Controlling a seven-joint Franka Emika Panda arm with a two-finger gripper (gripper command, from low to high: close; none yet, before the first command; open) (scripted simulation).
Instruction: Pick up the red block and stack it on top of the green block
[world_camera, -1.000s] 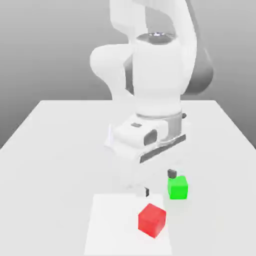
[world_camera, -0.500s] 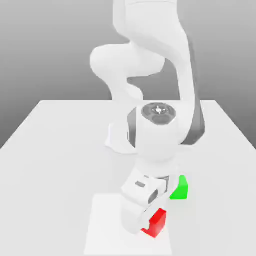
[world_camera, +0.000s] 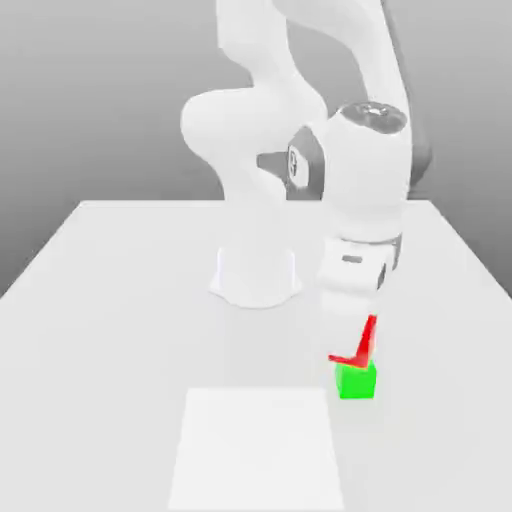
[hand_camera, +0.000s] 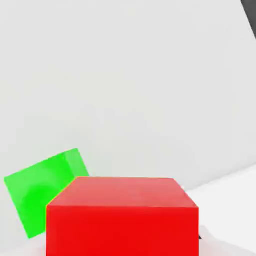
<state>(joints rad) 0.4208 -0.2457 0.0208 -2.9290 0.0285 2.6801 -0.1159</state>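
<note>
The red block (world_camera: 362, 344) hangs tilted under my hand, and my gripper (world_camera: 350, 335) is shut on it. The hand's white body covers the block's upper left part. Directly below it the green block (world_camera: 356, 381) rests on the white table (world_camera: 120, 300), and the red block's lower edge nearly meets the green top; I cannot tell whether they touch. The hand view has the red block (hand_camera: 122, 215) very near the camera, with the green block (hand_camera: 42, 195) partly behind it and turned at an angle to it.
A brighter white square patch (world_camera: 258, 450) lies on the table near the front edge, to the exterior view's left of the blocks. The arm's round base (world_camera: 257, 275) stands behind the patch. The table's right edge runs well away from the blocks.
The red block has left the white patch. My gripper closed on it there, lifted it and carried it back and to the exterior view's right, over the green block.
</note>
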